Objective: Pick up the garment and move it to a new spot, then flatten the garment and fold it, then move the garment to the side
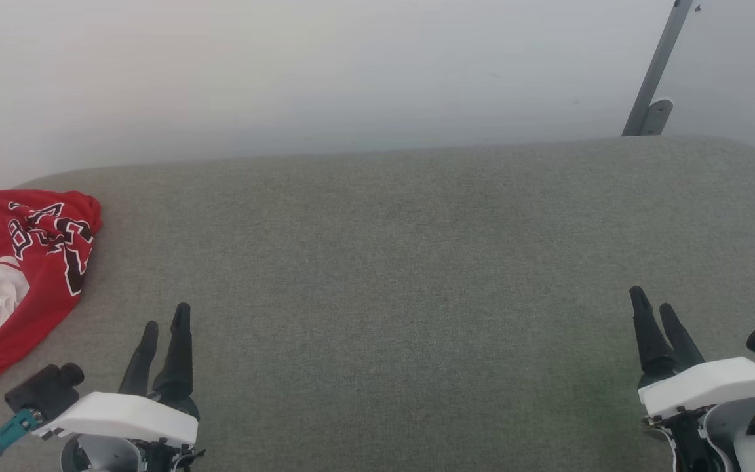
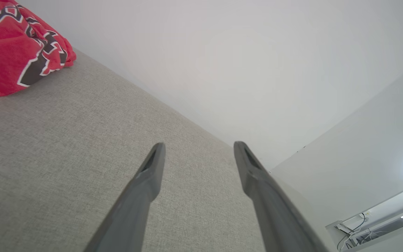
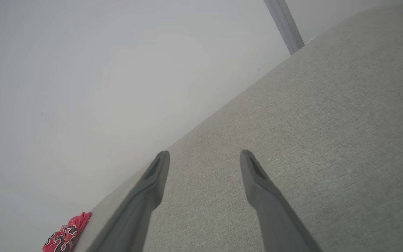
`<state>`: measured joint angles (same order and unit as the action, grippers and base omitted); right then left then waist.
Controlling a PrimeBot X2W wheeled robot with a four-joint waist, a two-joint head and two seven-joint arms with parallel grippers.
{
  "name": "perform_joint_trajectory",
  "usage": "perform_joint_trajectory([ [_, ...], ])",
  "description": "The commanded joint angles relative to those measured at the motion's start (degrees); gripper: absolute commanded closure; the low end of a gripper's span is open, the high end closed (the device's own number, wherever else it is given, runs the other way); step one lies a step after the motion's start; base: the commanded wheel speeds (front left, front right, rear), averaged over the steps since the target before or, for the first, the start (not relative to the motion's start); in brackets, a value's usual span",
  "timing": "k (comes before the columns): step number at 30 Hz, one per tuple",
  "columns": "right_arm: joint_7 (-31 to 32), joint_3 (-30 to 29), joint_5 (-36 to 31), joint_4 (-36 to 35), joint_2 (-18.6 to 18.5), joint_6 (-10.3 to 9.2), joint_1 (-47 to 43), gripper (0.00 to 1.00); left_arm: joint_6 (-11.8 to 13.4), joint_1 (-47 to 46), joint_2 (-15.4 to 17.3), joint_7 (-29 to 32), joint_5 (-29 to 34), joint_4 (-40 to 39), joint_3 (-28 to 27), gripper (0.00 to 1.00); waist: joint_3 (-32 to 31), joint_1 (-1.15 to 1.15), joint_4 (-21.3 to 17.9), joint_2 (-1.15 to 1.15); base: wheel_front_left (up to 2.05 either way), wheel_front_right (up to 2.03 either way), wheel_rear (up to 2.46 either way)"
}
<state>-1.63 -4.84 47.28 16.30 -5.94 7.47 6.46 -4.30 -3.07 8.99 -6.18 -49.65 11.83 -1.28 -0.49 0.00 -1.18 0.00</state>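
Garment (image 1: 20, 275), a crumpled red jersey of thin cloth with a white inside and black white-edged lettering, lies heaped at the far-left edge of the grey woven-fabric surface (image 1: 384, 262), partly cut off by the head view's border. Left tool (image 1: 166, 315) and right tool (image 1: 651, 299), each with two long dark fingers, are spread wide and hold nothing. Both sit at the near edge, the left near the heap but apart from it, the right well apart. The cloth is judged light, limp and unbreakable; it will likely sag and trail rather than lift as one piece, and a pinch may catch a single layer. A raised fold beside the lettering looks the readiest hold. A white wall (image 1: 286, 65) and a slanted grey metal strut (image 1: 656, 72) stand behind; the path from left tool to heap crosses bare fabric.
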Motion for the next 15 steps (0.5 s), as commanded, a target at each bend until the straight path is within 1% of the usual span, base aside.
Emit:
perform_joint_trajectory([
  [1, -0.62, -0.11, -1.76, -0.98, -0.43, 0.03, 1.36, 0.0, -0.48, -0.18, 0.27, -0.57, 1.94, -0.79, -0.32, 0.0, -0.01, 0.0, 0.0, 0.0, 0.0, 0.0, 0.0],
  [15, -1.64, -0.18, -9.03, -1.35, -0.83, 0.02, 1.48, 0.0, -1.59, 0.18, -0.07, -2.63, 10.44, -0.96, -1.14, 0.0, -0.11, 0.0, -0.12, 0.0, 0.0, 0.0, 0.0],
])
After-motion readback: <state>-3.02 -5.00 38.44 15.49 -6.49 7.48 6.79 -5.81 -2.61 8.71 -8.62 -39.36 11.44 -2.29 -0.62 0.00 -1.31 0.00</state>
